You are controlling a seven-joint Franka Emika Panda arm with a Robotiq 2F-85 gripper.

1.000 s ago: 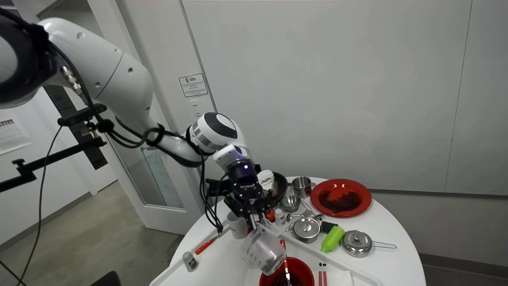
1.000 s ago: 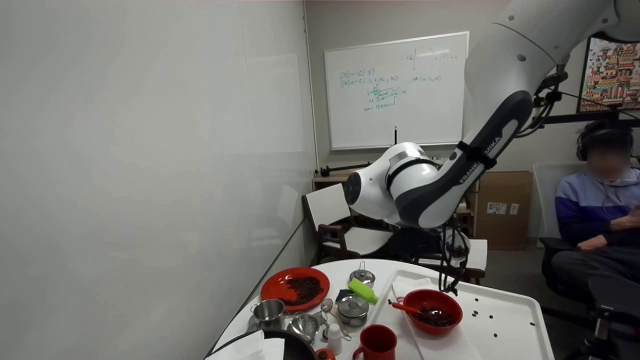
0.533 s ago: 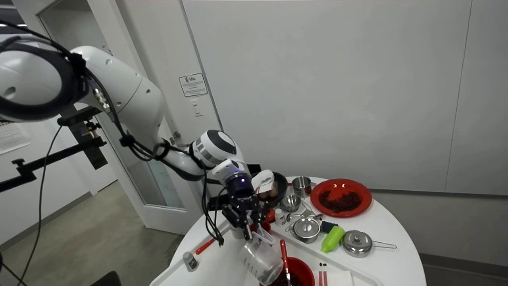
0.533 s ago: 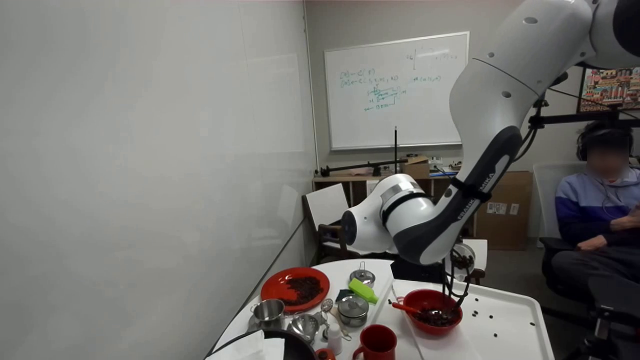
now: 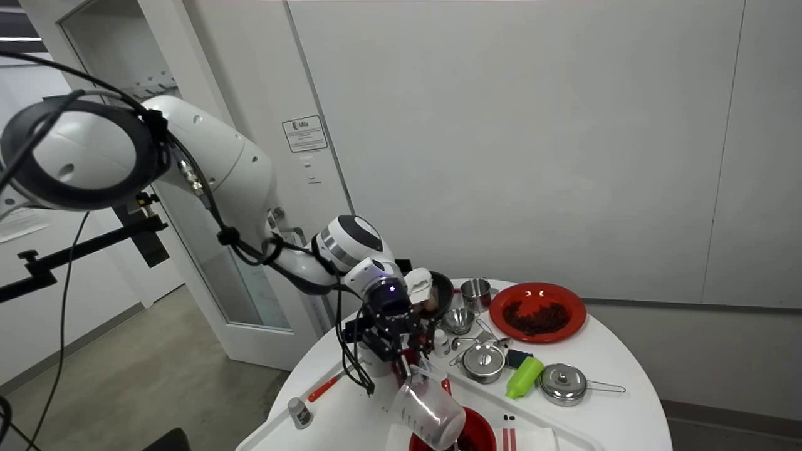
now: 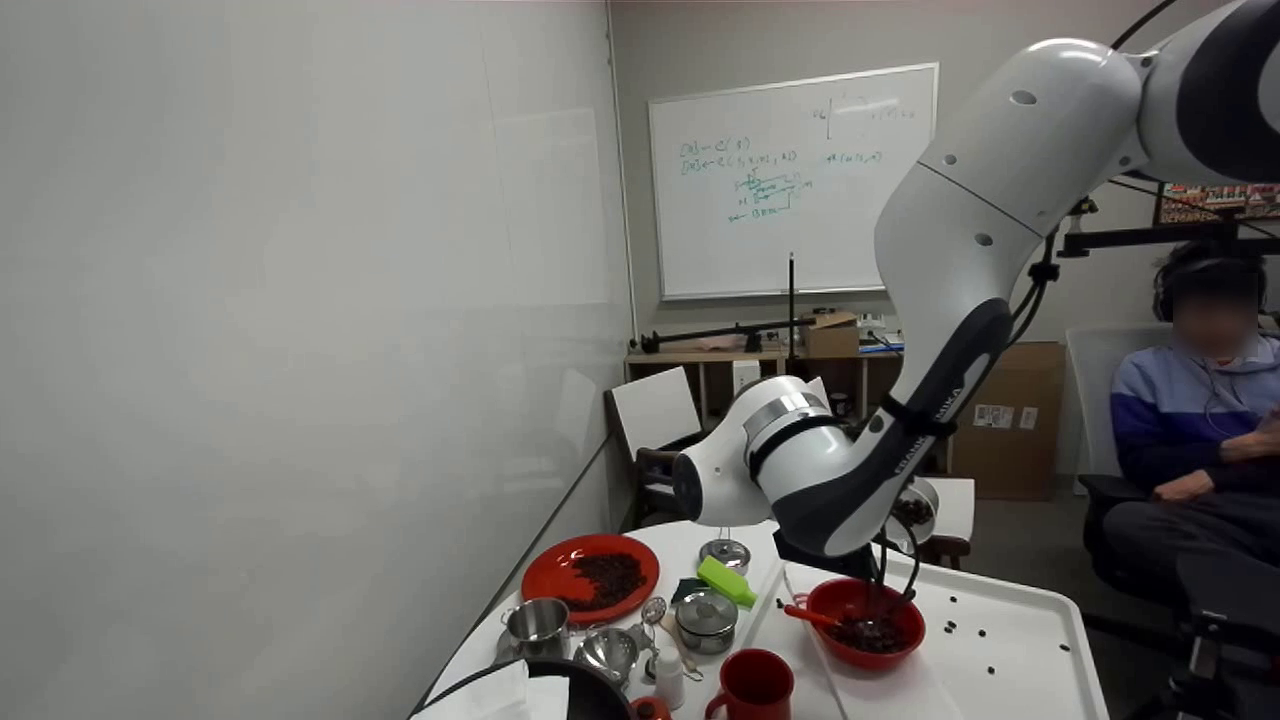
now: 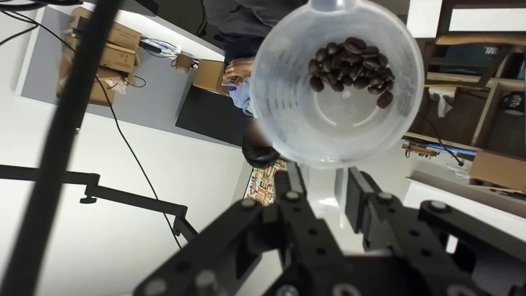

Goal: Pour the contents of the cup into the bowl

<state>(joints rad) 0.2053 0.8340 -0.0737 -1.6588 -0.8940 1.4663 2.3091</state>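
1. A white robot arm [image 6: 980,170] reaches down over a white desk [image 5: 611,354]. Its black claw [image 7: 324,187] is clamped on the handle of a clear measuring cup [image 7: 339,102].
2. The cup is held in the air, tilted. The wrist view looks into its mouth: dark brown beans [image 7: 353,61] lie heaped to one side.
3. In an exterior view the cup partly covers a red bowl [image 5: 481,423]; whether it is directly above, I cannot tell.
4. The bowl stands on a white tray [image 6: 1030,610] and contains dark beans and a red-handled spoon [image 6: 812,616]. Loose beans [image 6: 950,628] dot the tray.
5. Near the tray are a red mug [image 6: 757,690], a lidded metal pot [image 6: 706,622] and a wide red plate [image 6: 545,570] of dark bits.
6. A person [image 6: 1165,420] in a purple sweatshirt sits at the right edge.
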